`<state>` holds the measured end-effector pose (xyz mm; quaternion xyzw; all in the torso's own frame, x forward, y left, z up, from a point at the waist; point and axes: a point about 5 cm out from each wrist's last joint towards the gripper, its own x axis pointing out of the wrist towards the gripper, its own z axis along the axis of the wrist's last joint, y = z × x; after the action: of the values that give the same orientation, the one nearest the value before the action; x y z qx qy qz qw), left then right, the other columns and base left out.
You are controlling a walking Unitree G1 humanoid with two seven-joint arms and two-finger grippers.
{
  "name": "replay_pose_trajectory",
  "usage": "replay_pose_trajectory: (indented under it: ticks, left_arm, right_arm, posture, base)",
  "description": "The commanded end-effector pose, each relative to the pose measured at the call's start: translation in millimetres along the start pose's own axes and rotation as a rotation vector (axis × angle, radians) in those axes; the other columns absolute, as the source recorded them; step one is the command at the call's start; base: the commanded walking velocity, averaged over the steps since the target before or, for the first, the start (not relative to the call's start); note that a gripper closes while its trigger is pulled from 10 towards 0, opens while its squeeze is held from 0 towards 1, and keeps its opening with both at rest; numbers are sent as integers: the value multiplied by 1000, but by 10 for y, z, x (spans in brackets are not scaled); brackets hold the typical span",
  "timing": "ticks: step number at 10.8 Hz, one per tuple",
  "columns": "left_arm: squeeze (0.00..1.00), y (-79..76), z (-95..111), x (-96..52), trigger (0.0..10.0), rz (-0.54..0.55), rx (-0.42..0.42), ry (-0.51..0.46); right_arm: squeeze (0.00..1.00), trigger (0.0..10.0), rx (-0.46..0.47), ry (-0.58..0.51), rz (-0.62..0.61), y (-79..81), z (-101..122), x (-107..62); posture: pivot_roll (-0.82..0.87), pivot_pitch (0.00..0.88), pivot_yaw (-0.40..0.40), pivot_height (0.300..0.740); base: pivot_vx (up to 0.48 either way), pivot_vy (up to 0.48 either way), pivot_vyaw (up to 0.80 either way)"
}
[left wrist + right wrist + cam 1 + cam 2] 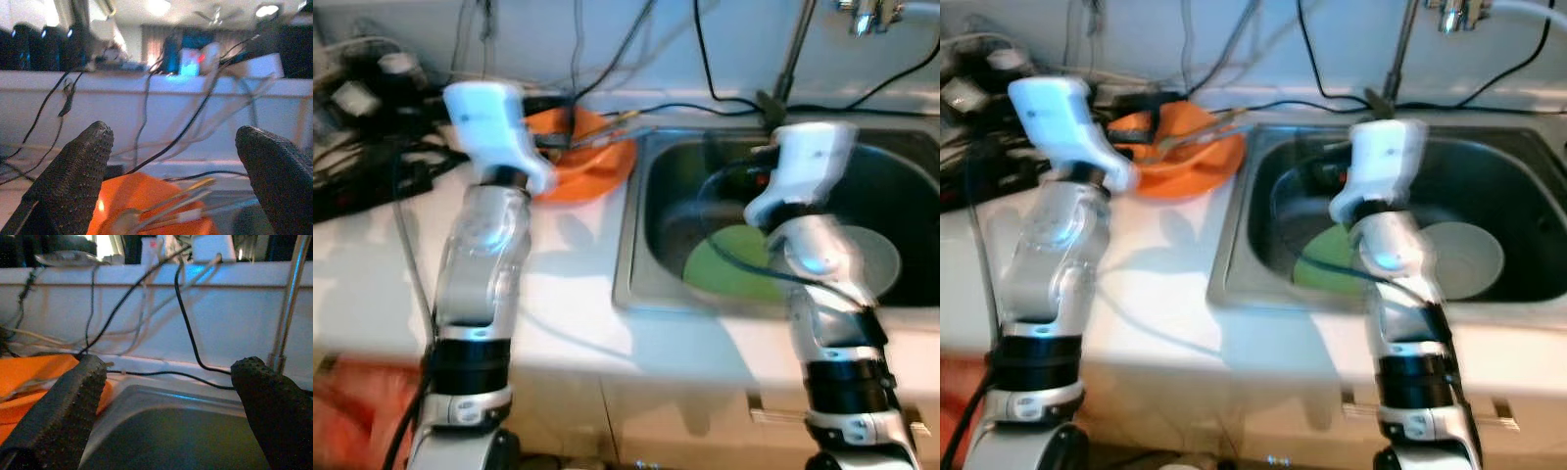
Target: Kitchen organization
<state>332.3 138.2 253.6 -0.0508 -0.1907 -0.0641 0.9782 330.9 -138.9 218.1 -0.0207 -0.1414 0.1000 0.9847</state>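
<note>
Both tools wide open and empty, left tool point(171, 166) hovering at the orange bowl point(592, 162) on the far tabletop point(372, 284), right tool point(166, 406) over the sink point(641, 264), and I reckon those loose cables point(734, 103) could snag an arm.

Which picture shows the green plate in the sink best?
The left eye view: the green plate lies in the sink, partly behind the right arm. The right eye view shows less of it. In the wrist views I cannot make it out.
</note>
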Motion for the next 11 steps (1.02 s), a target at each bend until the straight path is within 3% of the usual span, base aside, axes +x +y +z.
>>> replay_pose_trajectory:
  ticks: [1, 11]
  left_arm:
    - [0, -73, 25, 8, 10000, -20, 0, -8]
    - [0, -65, -6, 12, 10000, -11, 5, 9]
  right_arm:
    - [0, 10000, -12, -3, -24, -81, 23, -8]
    - [0, 10000, -16, 5, -21, -78, 5, -7]
  posture:
    - [136, 45, 67, 740]
    - [134, 41, 66, 740]
  base:
    - [0, 0, 0]
    - [0, 0, 0]
